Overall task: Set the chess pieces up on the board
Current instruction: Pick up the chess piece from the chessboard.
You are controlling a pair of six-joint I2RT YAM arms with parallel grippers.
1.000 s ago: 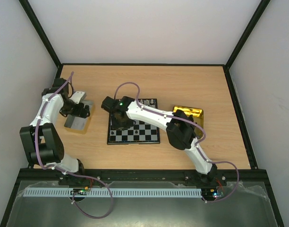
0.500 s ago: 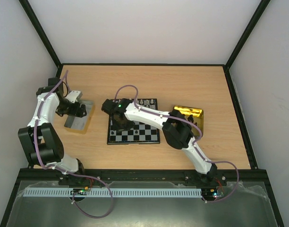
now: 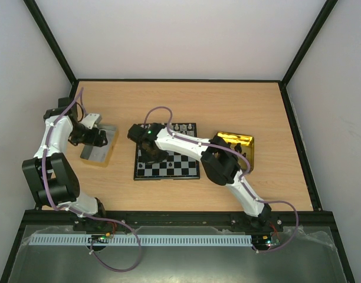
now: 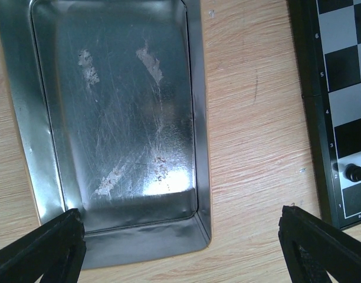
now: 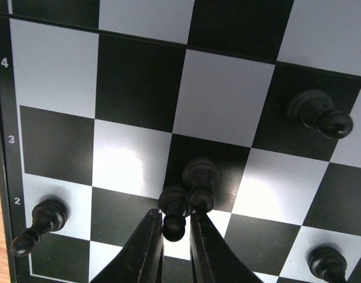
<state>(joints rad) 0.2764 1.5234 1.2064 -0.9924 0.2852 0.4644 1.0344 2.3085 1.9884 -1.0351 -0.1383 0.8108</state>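
The left gripper [image 4: 180,213] hangs above the middle of the silver tray [image 4: 110,118], and you see its fingers [image 4: 51,250] spread wide apart. The tray lies flat on the worktop [image 4: 251,118], with a strip of bare wood between it and the board [image 4: 340,88]. One black pawn [image 4: 355,173] stands on the pale square of the row marked 2, beside the board's left rim.

At centre, the right arm reaches across the board from the right, and the right gripper [image 3: 150,151] sits over the board's left half. In the right wrist view its fingers [image 5: 146,250] are drawn close together and pinch the head of a black pawn [image 5: 173,213]. You cannot tell whether that pawn's base rests on the board. A second black piece [image 5: 199,177] stands just behind it, on a dark square. Three more black pieces stand apart: one by the row marked 2 [image 5: 40,224], one further right [image 5: 319,115], one at the lower right corner [image 5: 325,262].

The gold tray [image 3: 236,141] lies just right of the board.
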